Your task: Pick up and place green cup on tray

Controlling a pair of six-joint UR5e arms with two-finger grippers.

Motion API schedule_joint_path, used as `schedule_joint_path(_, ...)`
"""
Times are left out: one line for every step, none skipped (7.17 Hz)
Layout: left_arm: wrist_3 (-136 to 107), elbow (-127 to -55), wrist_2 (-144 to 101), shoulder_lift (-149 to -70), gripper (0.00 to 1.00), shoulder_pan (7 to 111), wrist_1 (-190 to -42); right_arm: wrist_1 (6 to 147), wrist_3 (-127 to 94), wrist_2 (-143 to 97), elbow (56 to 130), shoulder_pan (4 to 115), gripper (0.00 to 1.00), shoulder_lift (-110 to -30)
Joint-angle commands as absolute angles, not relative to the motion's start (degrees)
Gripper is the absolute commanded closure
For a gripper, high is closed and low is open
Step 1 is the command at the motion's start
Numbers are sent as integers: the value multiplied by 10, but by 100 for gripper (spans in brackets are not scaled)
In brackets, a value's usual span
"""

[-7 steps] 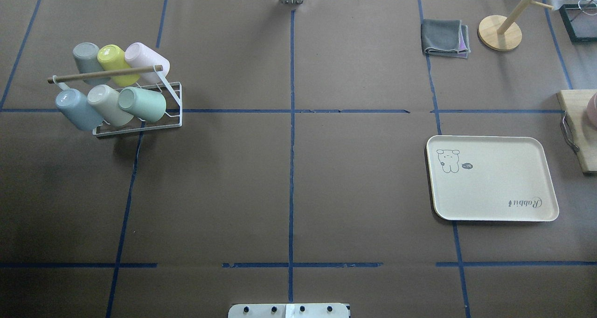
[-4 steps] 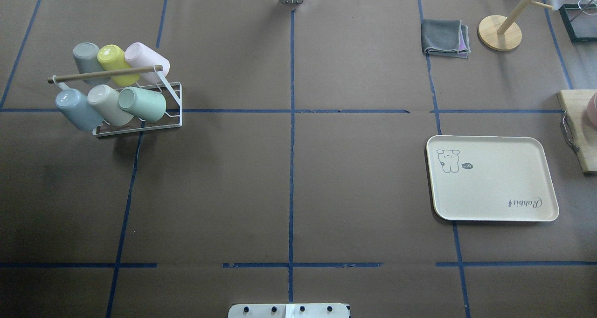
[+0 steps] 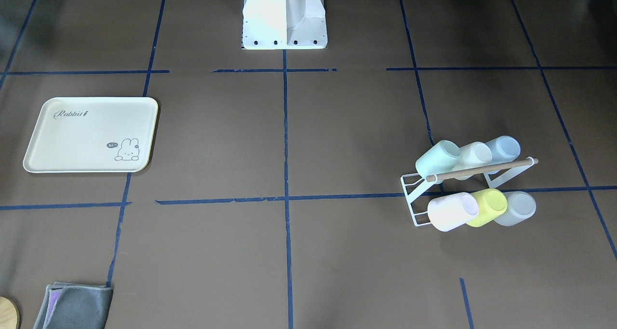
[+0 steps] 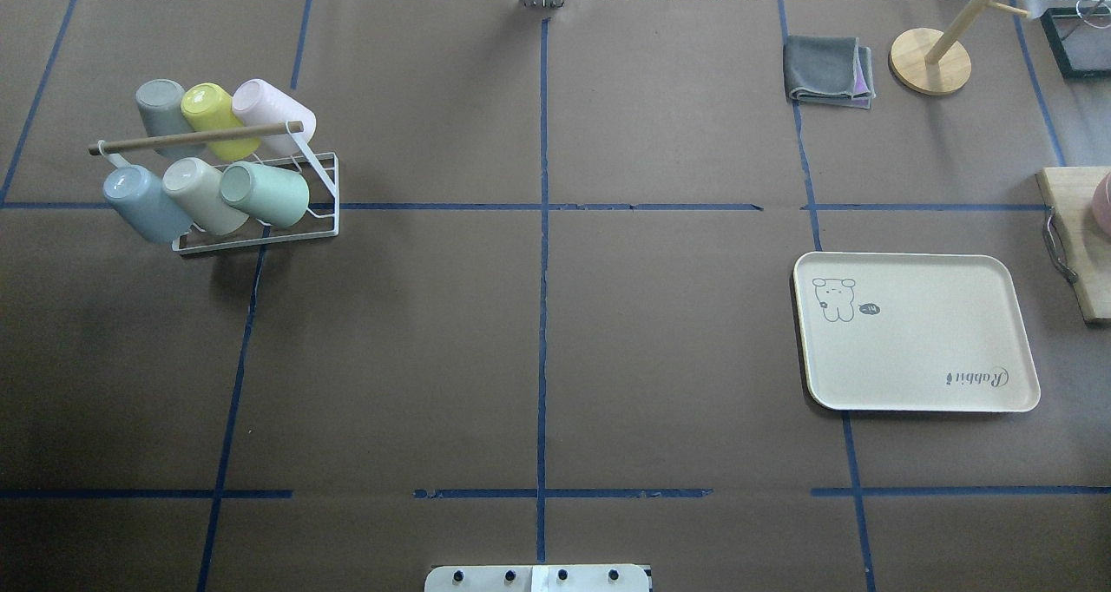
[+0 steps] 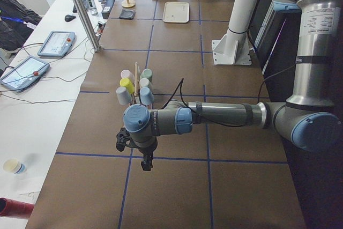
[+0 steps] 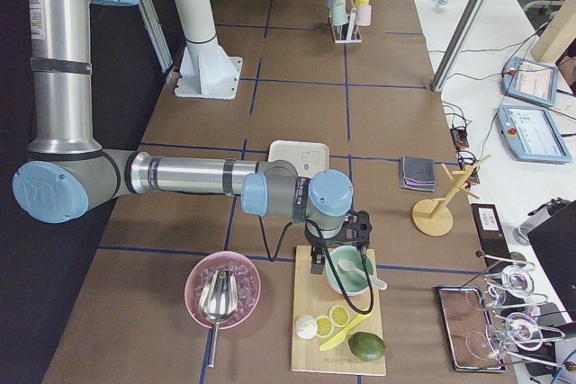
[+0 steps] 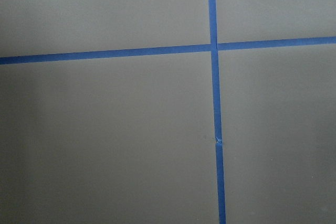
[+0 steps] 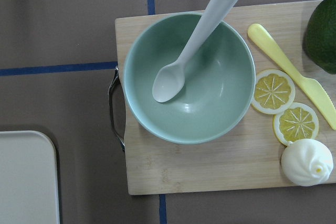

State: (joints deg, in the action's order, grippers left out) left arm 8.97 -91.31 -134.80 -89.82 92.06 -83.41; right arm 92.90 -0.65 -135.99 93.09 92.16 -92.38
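surface: brown table (image 4: pixel 677 375), blue tape grid (image 4: pixel 542 314); side: white bench (image 5: pixel 37 127); light: even

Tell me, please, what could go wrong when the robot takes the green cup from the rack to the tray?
1. The green cup lies tilted on the rack, close beside a cream cup and near the wooden bar; the left gripper might knock either.
2. The tray is far across the table, so the carry is long.
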Motion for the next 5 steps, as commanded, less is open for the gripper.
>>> schedule_joint_path(91,-914,-1348,-898,0,920,-835,929,-7,-1360,931,919,0,-916)
schedule_joint_path(91,-915,-1348,-898,0,921,-835,929,-9,-1360,935,918,0,-912)
schedule_joint_path(93,-916,-1348,-898,0,921,-835,929,-9,-1360,930,907,0,-911)
schedule_joint_path(94,-916,-1348,-899,0,921,-836,923,-8,-1359,926,901,0,-910)
schedule_joint_path(95,-918,-1348,-899,0,921,-836,889,-14,-1358,922,901,0,-922)
